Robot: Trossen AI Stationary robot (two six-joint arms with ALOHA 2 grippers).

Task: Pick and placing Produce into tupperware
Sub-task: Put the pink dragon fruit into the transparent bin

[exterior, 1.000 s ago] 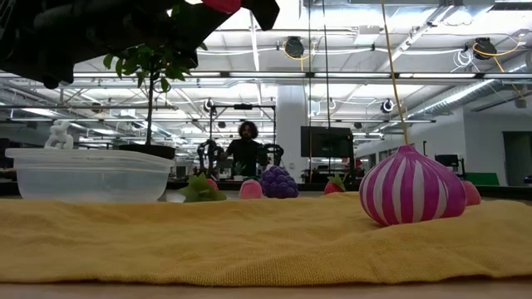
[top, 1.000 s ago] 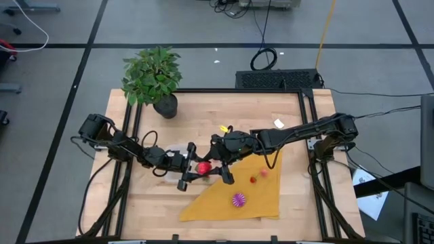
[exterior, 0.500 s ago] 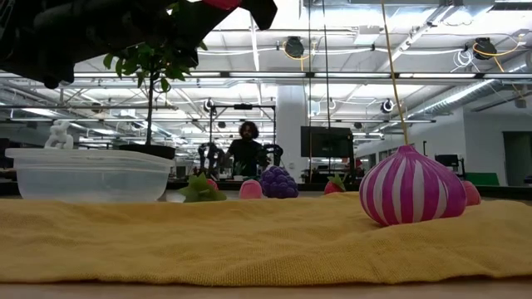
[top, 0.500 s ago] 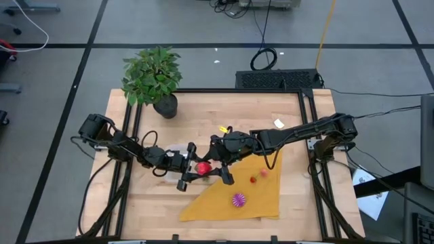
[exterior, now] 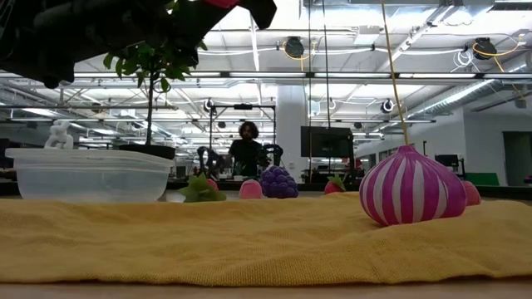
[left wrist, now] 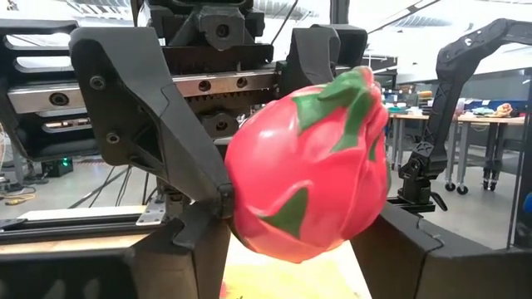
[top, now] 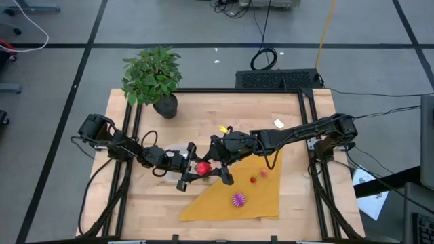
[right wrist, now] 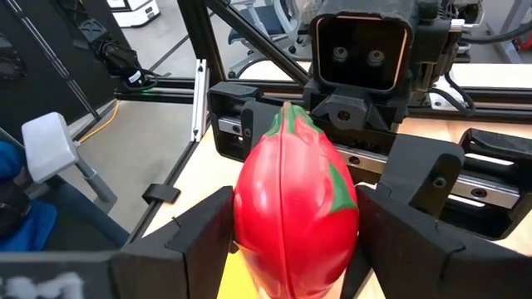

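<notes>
Both grippers are meeting mid-surface beside the yellow cloth [top: 237, 193]: left gripper [top: 190, 170] and right gripper [top: 218, 170] both clamping one red fruit [top: 202, 167] (green-flecked). Beyond, clear tupperware [exterior: 87, 174] is sitting left; plant [top: 152, 74] farther back.

Red dragon fruit [left wrist: 307, 166] with green scales; magenta ball [exterior: 411, 187] striped white; mustard-yellow cloth [top: 261, 200] at the table's near edge; purple grapes [exterior: 278, 182]; clear tupperware [exterior: 87, 176].
</notes>
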